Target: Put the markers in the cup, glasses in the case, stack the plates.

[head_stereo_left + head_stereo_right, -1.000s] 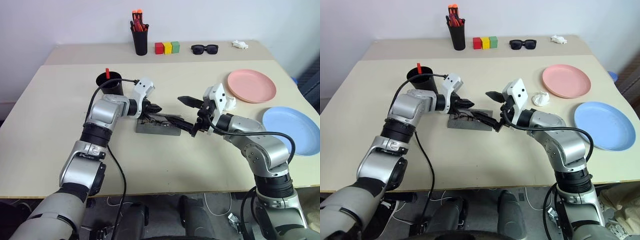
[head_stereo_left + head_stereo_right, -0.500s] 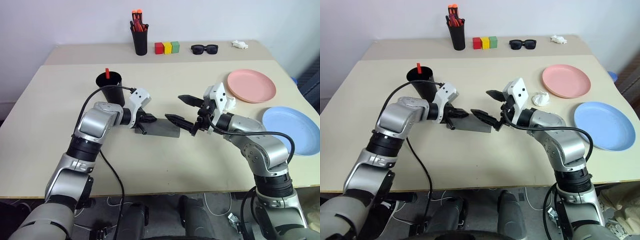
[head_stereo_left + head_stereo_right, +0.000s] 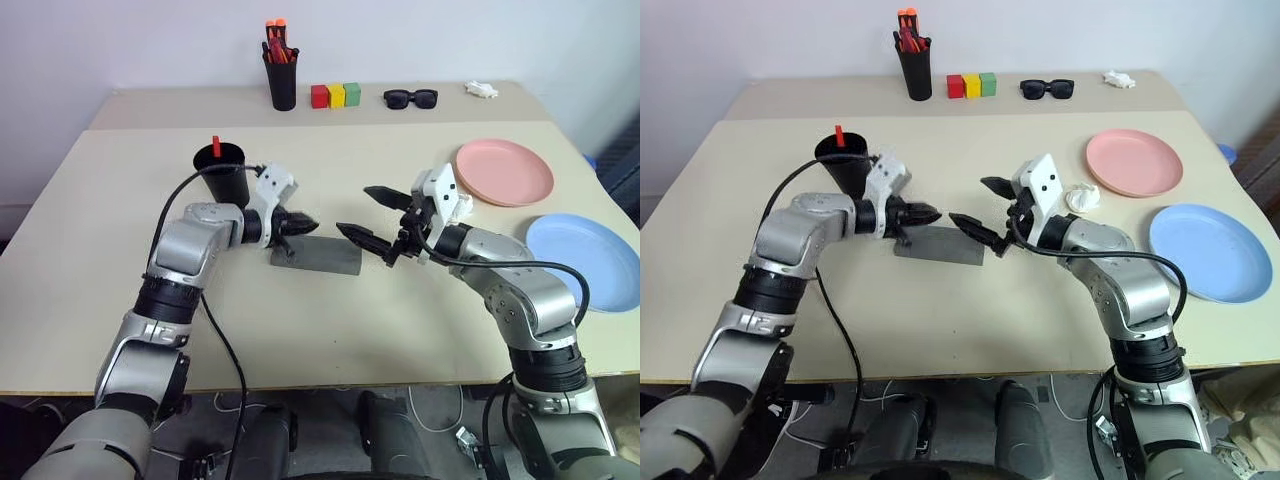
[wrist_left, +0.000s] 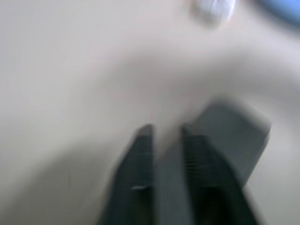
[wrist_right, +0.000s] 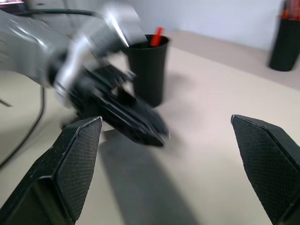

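Case point(image 3: 318, 254) lies closed between slightly parted left gripper point(image 3: 308, 220) and spread right gripper point(image 3: 372, 215).

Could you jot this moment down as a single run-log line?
case: shut | left hand: empty, above it | right hand: open, empty | plates: unstacked

No readable text, label, brand, number or sign appears on anything here.
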Controlling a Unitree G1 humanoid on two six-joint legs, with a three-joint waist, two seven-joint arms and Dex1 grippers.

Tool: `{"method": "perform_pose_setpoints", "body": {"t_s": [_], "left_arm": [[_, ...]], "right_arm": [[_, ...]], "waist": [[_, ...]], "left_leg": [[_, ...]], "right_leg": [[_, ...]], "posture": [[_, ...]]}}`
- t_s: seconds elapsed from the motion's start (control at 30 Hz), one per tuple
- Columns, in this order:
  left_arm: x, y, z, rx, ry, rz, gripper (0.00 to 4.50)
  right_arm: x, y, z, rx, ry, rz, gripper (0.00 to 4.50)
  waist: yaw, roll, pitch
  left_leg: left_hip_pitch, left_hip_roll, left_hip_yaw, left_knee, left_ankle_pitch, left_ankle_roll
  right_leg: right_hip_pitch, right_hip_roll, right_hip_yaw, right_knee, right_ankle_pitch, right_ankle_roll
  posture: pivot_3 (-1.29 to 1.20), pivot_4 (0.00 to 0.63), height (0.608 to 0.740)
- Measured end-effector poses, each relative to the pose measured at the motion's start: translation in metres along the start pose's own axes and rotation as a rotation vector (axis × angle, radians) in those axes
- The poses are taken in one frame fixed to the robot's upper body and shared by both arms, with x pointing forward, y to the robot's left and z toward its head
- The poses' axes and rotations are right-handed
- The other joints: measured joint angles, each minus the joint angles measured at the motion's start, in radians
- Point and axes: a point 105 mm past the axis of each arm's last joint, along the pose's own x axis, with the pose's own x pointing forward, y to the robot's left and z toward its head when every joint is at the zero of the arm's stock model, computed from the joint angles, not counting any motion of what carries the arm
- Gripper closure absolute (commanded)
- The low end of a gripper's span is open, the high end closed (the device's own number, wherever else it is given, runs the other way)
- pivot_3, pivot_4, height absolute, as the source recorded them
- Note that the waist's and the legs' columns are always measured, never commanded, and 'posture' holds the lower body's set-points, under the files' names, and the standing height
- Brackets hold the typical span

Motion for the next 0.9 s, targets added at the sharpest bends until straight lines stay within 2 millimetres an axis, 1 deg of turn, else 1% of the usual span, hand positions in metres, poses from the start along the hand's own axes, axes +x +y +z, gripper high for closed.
{"method": "perform_pose_setpoints", "body": {"t_s": [0.07,0.13,0.2,0.27,0.3,0.37,0.4,0.47,0.53,0.57,0.63,0.7,0.73,0.8,0.9], "left_arm": [[-0.002,-0.006,0.018,0.02,-0.074,-0.062,1.19],[-0.003,-0.012,0.026,0.023,-0.11,-0.12,0.06],[-0.005,-0.02,0.028,0.021,-0.134,-0.2,0.02],[-0.009,-0.026,0.03,0.028,-0.151,-0.272,0.02],[-0.014,-0.028,0.031,0.029,-0.154,-0.306,0.02],[-0.018,-0.029,0.031,0.031,-0.158,-0.332,0.02],[-0.018,-0.028,0.032,0.041,-0.166,-0.337,0.02],[-0.017,-0.025,0.033,0.075,-0.188,-0.328,0.02],[-0.018,-0.021,0.032,0.095,-0.197,-0.313,0.02],[-0.018,-0.02,0.031,0.098,-0.199,-0.311,0.02],[-0.017,-0.02,0.031,0.102,-0.208,-0.32,0.02],[-0.017,-0.02,0.032,0.117,-0.217,-0.324,0.02],[-0.018,-0.02,0.033,0.128,-0.223,-0.322,0.02],[-0.018,-0.018,0.033,0.152,-0.225,-0.311,0.02],[-0.017,-0.019,0.032,0.17,-0.223,-0.315,0.02]], "right_arm": [[-0.004,-0.011,0.001,-0.011,-0.003,-0.058,0.0],[-0.009,-0.022,0.002,-0.02,-0.004,-0.115,0.0],[-0.017,-0.037,0.004,-0.054,0.016,-0.198,0.0],[-0.033,-0.058,0.006,-0.084,0.034,-0.311,0.0],[-0.045,-0.07,0.006,-0.089,0.049,-0.379,0.0],[-0.064,-0.086,0.003,-0.081,0.088,-0.469,0.0],[-0.073,-0.091,-0.003,-0.074,0.12,-0.506,0.0],[-0.096,-0.103,-0.02,-0.059,0.22,-0.599,0.0],[-0.125,-0.116,-0.036,-0.041,0.315,-0.728,0.0],[-0.137,-0.12,-0.04,-0.038,0.351,-0.785,0.0],[-0.156,-0.125,-0.047,-0.032,0.399,-0.876,0.0],[-0.174,-0.126,-0.06,-0.019,0.468,-0.947,0.0],[-0.18,-0.125,-0.067,-0.008,0.498,-0.966,0.0],[-0.184,-0.122,-0.076,0.023,0.529,-0.975,0.0],[-0.179,-0.116,-0.086,0.077,0.538,-0.955,0.0]], "waist": [[-0.001,0.0,0.0],[-0.003,0.0,0.0],[-0.004,0.0,0.0],[-0.003,0.0,0.0],[-0.002,0.0,0.0],[0.0,0.0,0.0],[0.0,0.0,0.0],[0.002,0.0,0.0],[0.001,0.0,0.0],[0.001,0.0,0.0],[-0.003,0.0,0.0],[-0.003,0.0,0.0],[-0.003,0.0,0.0],[-0.004,0.0,0.0],[-0.003,0.0,0.0]], "left_leg": [[0.0,0.0,0.0,0.0,0.0,0.0],[0.0,0.0,0.0,-0.001,0.0,0.0],[0.0,0.0,0.0,-0.001,0.0,0.0],[0.0,0.0,0.001,-0.001,0.0,0.0],[0.0,0.0,0.001,-0.001,0.0,0.0],[0.0,0.0,0.0,-0.001,0.0,0.0],[0.001,0.0,0.001,-0.001,0.0,0.0],[0.001,0.0,0.0,0.0,0.0,0.0],[0.001,0.0,0.001,0.0,0.0,0.0],[0.001,0.0,0.001,0.0,0.0,0.0],[0.002,0.0,0.001,-0.001,0.0,0.001],[0.002,0.0,0.001,-0.001,0.0,0.001],[0.002,0.0,0.001,0.0,0.0,0.001],[0.002,0.0,0.002,0.0,0.0,0.001],[0.002,0.0,0.002,0.0,0.0,0.001]], "right_leg": [[0.0,0.0,0.0,0.0,0.0,0.0],[0.0,0.0,0.0,0.0,0.0,0.0],[0.0,0.0,0.0,0.0,0.0,0.0],[0.0,0.0,0.0,0.0,0.0,0.0],[0.0,0.0,0.0,0.0,0.0,0.0],[0.001,0.0,0.0,-0.001,0.0,0.0],[0.002,0.0,0.0,-0.001,0.0,0.0],[0.002,0.0,0.0,-0.001,0.0,0.0],[0.002,0.0,0.0,-0.001,0.0,0.0],[0.002,0.0,0.0,-0.001,0.0,0.0],[0.002,0.0,0.0,-0.001,0.0,0.0],[0.002,0.0,0.0,-0.001,0.0,0.0],[0.002,0.0,0.0,-0.001,0.0,0.0],[0.002,0.0,0.001,-0.001,0.0,0.0],[0.002,0.0,0.001,-0.001,0.0,0.0]], "posture": [[0.0,0.15,0.74],[0.0,0.15,0.74],[0.0,0.15,0.74],[0.0,0.15,0.74],[0.0,0.15,0.74],[0.0,0.15,0.74],[0.0,0.15,0.74],[0.0,0.15,0.74],[0.0,0.15,0.74],[0.0,0.15,0.74],[0.0,0.15,0.74],[0.0,0.15,0.74],[0.0,0.15,0.74],[0.0,0.15,0.74],[0.0,0.15,0.74]]}}
